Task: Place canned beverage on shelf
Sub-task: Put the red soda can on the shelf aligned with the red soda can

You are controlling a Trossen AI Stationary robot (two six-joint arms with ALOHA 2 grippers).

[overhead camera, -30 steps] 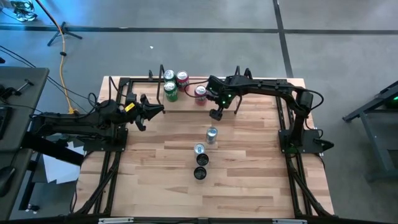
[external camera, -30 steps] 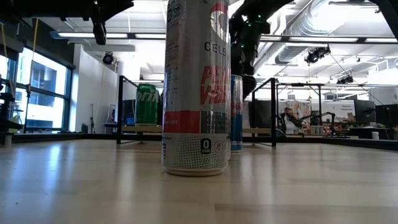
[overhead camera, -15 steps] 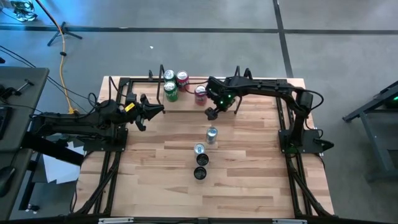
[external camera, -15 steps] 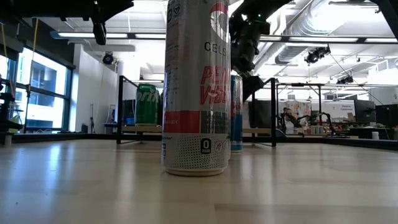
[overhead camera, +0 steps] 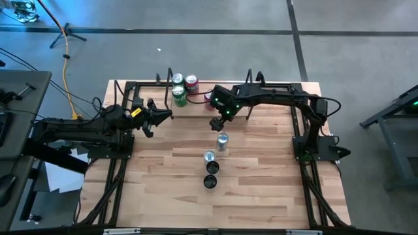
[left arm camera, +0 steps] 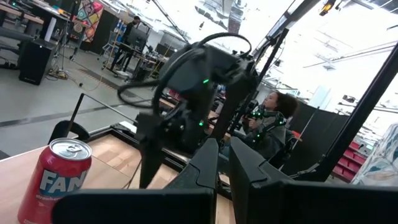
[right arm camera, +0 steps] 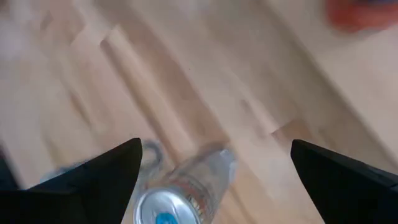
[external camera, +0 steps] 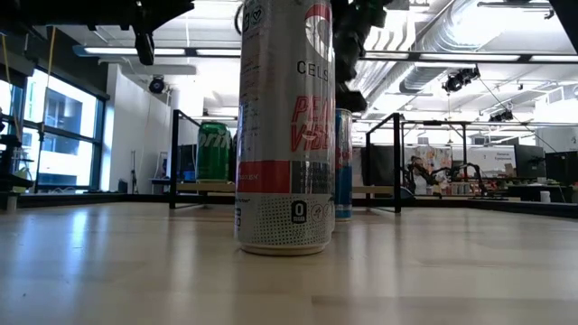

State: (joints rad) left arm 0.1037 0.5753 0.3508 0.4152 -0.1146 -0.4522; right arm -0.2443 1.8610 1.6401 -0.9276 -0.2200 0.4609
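1. Shelf (overhead camera: 196, 104) along the table's far edge, four cans already on it.
2. Right gripper (overhead camera: 215, 123) wide open and empty, between shelf and silver can (overhead camera: 223, 141); best lowered squarely astride it.
3. Left gripper (overhead camera: 162, 116) idle, apparently closed.

Grey floor (overhead camera: 366, 59) crossed by dark lines; tall windows (external camera: 54, 135) at left; ceiling ducts (external camera: 470, 36) upper right.
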